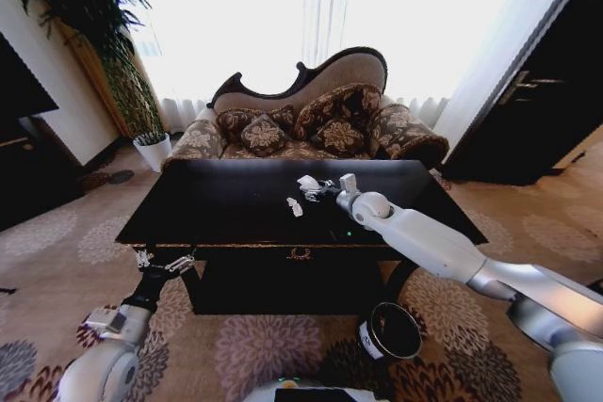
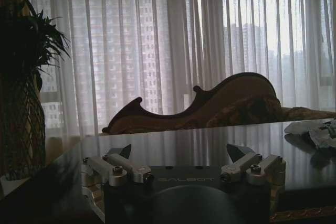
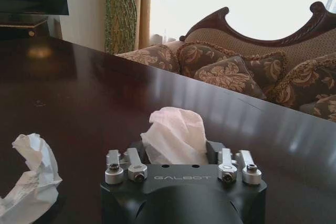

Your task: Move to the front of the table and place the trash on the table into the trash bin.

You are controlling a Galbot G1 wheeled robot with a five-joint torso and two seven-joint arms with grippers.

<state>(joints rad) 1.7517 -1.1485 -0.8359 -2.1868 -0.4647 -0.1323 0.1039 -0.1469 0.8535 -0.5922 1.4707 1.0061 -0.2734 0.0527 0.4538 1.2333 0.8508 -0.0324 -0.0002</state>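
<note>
Our right gripper (image 3: 178, 153), out over the long glossy black table (image 1: 226, 200), has its fingers closing around a white crumpled paper wad (image 3: 173, 135). We should lift it straight up, clear of the second white scrap (image 3: 31, 174) beside it, then swing toward the small round dark bin (image 1: 391, 329) on the carpet. Our left gripper (image 2: 181, 163) waits wide open and empty at the table's front edge.

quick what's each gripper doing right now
Left gripper: open, empty, at the table's front edge.
Right gripper: closing on a white paper wad.
</note>
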